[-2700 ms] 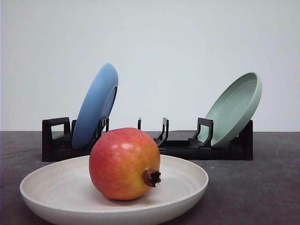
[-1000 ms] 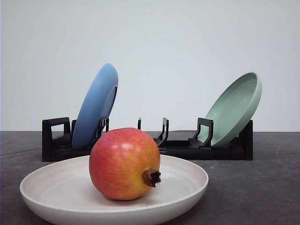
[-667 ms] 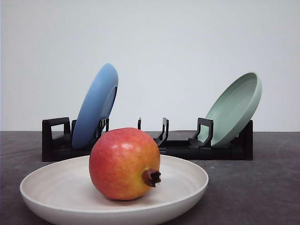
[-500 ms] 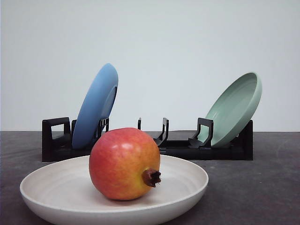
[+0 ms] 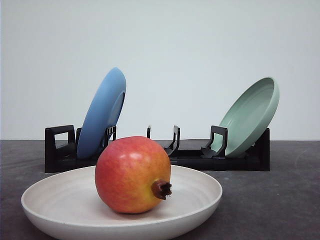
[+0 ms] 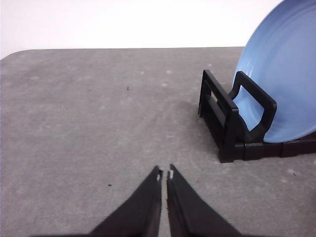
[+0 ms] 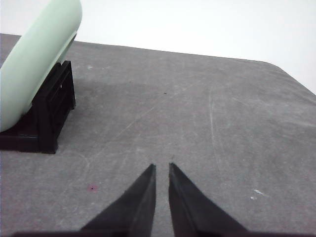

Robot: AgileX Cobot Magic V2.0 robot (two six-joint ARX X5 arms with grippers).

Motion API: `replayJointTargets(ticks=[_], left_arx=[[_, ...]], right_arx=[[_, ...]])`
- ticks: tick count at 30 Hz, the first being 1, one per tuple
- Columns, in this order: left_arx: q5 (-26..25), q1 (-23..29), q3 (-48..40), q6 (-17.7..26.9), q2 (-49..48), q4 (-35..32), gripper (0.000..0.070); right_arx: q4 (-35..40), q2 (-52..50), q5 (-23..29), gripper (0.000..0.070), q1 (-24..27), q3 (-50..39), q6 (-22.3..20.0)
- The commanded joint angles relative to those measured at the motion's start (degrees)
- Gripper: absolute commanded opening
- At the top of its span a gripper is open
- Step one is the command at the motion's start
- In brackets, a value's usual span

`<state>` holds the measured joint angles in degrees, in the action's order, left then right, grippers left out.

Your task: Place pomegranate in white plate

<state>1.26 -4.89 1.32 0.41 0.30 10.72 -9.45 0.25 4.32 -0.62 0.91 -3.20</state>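
**Fruit on the plate — nothing left to grasp**

The pomegranate (image 5: 133, 174) rests in the white plate (image 5: 200, 197), near centre. Left pincer (image 6: 165, 174) and right pincer (image 7: 162, 168) hang closed and empty over the bench (image 7: 207, 123) — placing looks finished; next calls only for staying clear.

1. A dark grey table (image 5: 280, 200) is stretching out ahead of me, scuffed with faint scratches.
2. The white plate (image 5: 55, 200) is sitting on its near side.
3. A black rack (image 5: 195, 160) is standing on it farther back.
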Motion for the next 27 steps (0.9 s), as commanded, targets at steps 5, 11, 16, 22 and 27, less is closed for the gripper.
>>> replayJointTargets(ticks=[5, 11, 16, 22, 27], left_arx=[[-0.20, 0.04, -0.63, 0.34, -0.13, 0.00, 0.0000], [-0.18, 0.04, -0.63, 0.34, -0.13, 0.00, 0.0000], [-0.18, 0.04, -0.63, 0.34, -0.13, 0.00, 0.0000], [-0.19, 0.04, -0.63, 0.34, -0.13, 0.00, 0.0000], [-0.17, 0.04, -0.63, 0.34, -0.13, 0.00, 0.0000]], right_arx=[[0.42, -0.04, 0.23, 0.0046, 0.11, -0.20, -0.46], [0.42, -0.04, 0.22, 0.0046, 0.11, -0.20, -0.46], [0.42, -0.04, 0.22, 0.0046, 0.11, -0.20, -0.46], [0.42, -0.04, 0.22, 0.0046, 0.11, -0.20, -0.44], [0.42, -0.04, 0.22, 0.0046, 0.11, -0.20, -0.46]])
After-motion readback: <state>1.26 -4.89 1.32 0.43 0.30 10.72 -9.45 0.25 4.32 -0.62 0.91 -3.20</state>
